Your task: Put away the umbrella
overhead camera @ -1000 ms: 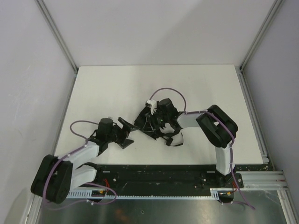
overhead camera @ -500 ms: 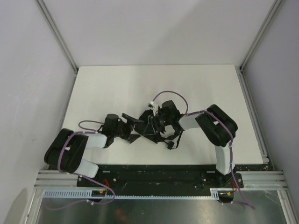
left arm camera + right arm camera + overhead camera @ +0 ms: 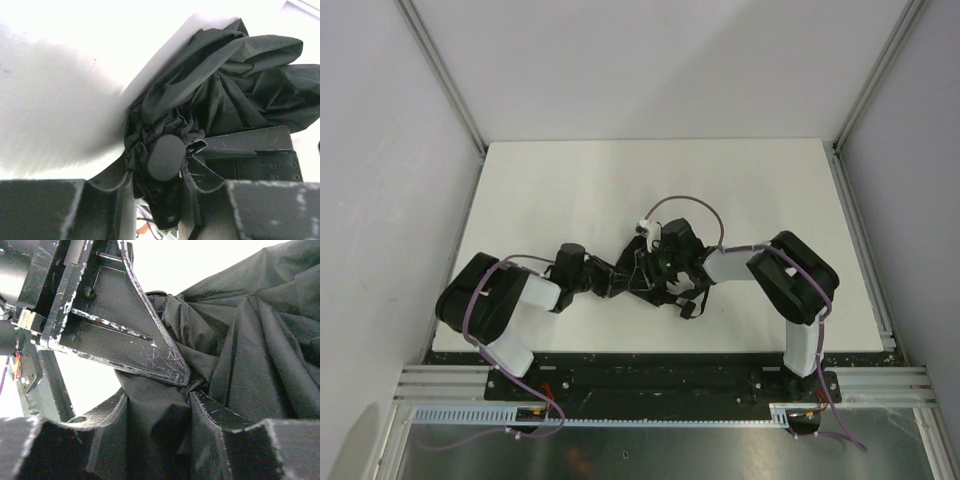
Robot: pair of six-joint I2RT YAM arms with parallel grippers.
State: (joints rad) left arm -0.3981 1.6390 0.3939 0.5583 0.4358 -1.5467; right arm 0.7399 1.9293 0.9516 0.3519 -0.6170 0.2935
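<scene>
On the white table (image 3: 550,190), toward the near edge and roughly in the middle, we've got the umbrella (image 3: 650,288) bunched up as a black lump between the two arms in the top view. The left gripper (image 3: 613,279) comes in from one side and the right gripper (image 3: 658,266) from the other. It's all black on black there, so we can't read the jaws from above. A loose loop of strap (image 3: 691,305) trails out on the near right. The left wrist camera is clearer: the fingers (image 3: 197,175) sit either side of the rounded cap (image 3: 165,157) at the umbrella's end, pressed into the gathered cloth around it, so we'd call that clamped on the umbrella. In the right wrist camera that arm's own fingers (image 3: 210,412) are opening around a thick fold of cloth, so it's not clamped on the umbrella, and the left arm's triangular finger (image 3: 115,325) is jammed against the same folds. Handling-wise, we reckon it's light but floppy and slick. The cloth will slide and bunch rather than carry anything, and whatever ribs are under it probably won't like a hard pinch. The cap end looks like the only stiff bit, so that's where we'd grab; a cloth-only grip is good for tucking folds, not lifting.
</scene>
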